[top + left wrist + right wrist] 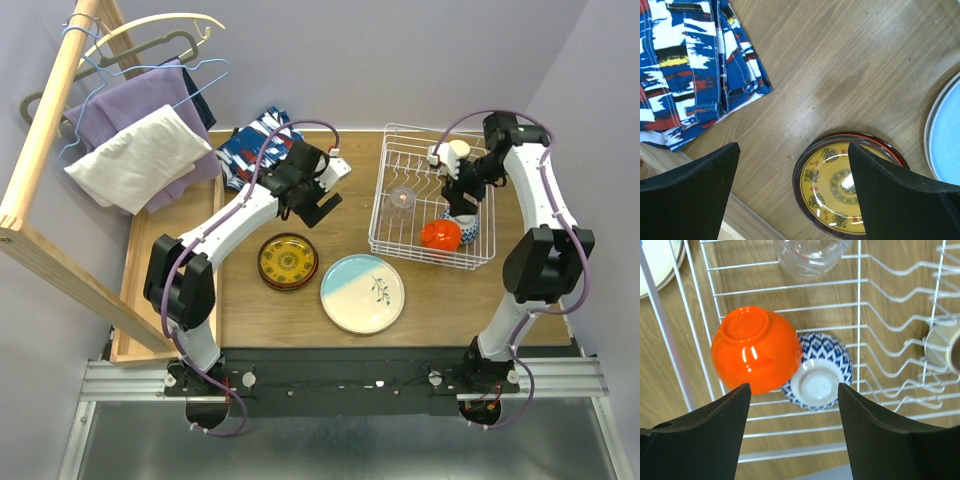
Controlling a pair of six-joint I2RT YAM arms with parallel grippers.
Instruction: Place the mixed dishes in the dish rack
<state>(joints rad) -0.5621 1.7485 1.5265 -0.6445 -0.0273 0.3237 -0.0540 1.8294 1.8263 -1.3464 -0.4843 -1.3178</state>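
Note:
The white wire dish rack [379, 185] stands at the right. In it lie an upturned orange-red bowl [438, 235], an upturned blue-patterned bowl [468, 232], a clear glass [402, 196] and a pale cup [458, 150]. My right gripper [463, 195] hovers open and empty over the two bowls [756, 347] [819, 372]. The dark red-yellow plate [288, 261] and the pale blue-cream plate [362, 293] lie on the table. My left gripper [325, 195] is open and empty above the table, just beyond the dark plate [830, 185]. No red-patterned bowl shows.
The blue-red-white patterned cloth [255, 145] lies at the back behind my left gripper. A wooden rail with wire hangers [150, 60] and hung clothes fills the left side. A wooden side board [140, 270] runs along the table's left edge.

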